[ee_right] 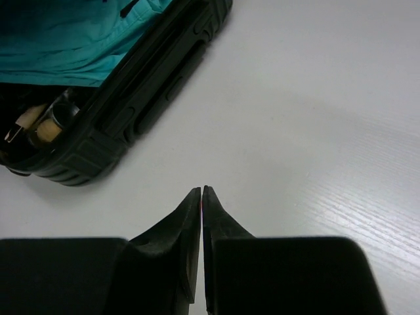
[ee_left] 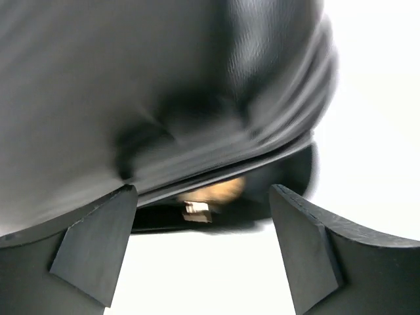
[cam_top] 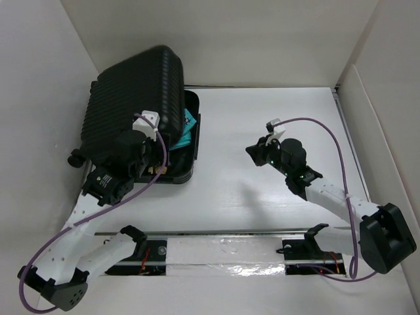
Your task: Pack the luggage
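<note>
Mid-frame, the right fingers (ee_right: 180, 226) are pinched tight together, empty, above the worktop (cam_top: 262, 197) — the left fingers (ee_left: 98, 243) are spread wide, gripping nothing, right at the luggage (cam_top: 134, 92). It sits upper left, lid tilted over its base — teal cloth (ee_right: 72, 39) inside.

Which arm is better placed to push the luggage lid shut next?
Left, probably. The left gripper is open right at the lid of the luggage, while the right gripper is shut over the table, away from the case.
</note>
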Controlling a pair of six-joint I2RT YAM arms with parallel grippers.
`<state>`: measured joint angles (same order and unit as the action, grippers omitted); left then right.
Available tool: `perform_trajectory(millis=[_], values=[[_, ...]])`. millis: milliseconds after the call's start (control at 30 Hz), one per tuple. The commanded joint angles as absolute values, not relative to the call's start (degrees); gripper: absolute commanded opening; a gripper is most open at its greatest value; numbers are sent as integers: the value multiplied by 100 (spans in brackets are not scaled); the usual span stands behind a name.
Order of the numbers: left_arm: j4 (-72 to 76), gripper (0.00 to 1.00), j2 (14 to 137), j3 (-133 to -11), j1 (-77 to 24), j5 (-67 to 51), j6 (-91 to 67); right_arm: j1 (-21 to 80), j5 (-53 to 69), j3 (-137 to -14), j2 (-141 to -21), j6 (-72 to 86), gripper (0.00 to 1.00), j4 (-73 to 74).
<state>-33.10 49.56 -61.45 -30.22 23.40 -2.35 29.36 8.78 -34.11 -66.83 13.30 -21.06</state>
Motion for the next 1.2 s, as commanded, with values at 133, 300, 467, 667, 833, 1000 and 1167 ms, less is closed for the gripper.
perform_trajectory(millis=[133,300,467,667,833,1000,1167], values=[[-3518,72,5027,-6864,-3050,-3442,-185,2997,457,-3656,-6706,1274,8,-2215],[-2068,57,4834,-7206,-3050,-1103,-1086,2997,325,-3630,-6838,1257,0,-2267],[-2319,43,6510,-8530,-2165,1799,-1889,3050,395,-3709,-7022,1108,0,-2267],[-1680,13,7716,-8694,873,37,-2731,3331,53,-3814,-7049,905,0,-2136],[-1703,0,8768,-9095,1415,727,-2646,3384,70,-3841,-7084,923,0,-2144],[-2223,0,9746,-9782,1485,2447,-1988,3445,272,-3876,-7224,1002,0,-2232],[-2162,0,10300,-9660,1591,3295,-1591,3445,264,-3894,-7190,993,0,-2197]])
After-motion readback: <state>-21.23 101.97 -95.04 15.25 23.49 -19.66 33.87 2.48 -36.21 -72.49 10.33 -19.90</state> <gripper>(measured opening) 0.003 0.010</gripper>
